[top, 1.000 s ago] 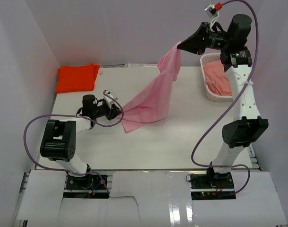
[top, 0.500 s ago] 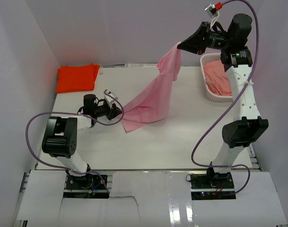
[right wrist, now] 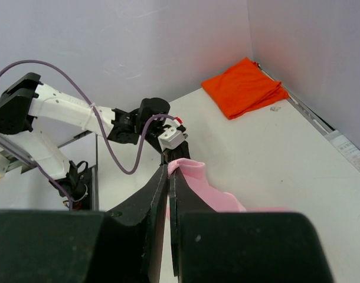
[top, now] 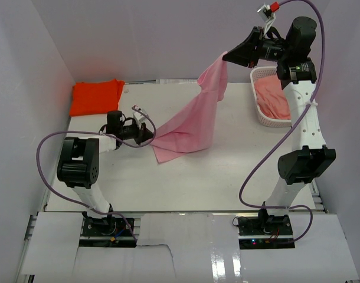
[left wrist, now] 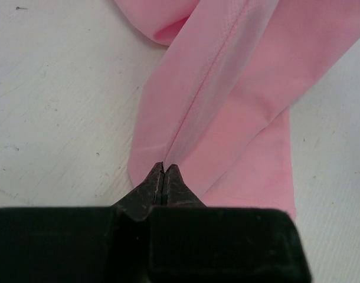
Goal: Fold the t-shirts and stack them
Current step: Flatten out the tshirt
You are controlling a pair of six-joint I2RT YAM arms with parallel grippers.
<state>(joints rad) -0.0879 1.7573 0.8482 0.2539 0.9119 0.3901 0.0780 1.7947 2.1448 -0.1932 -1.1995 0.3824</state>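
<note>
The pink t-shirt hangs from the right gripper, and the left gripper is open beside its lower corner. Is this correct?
No: the left gripper is shut on the lower corner of the pink t-shirt, as the left wrist view shows. The right gripper holds it up.

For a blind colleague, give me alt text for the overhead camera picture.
A light pink t-shirt hangs stretched between two grippers over a white table: the right gripper holds one end high, the left gripper pinches its low edge. A folded orange t-shirt lies far left, a white basket far right.
</note>
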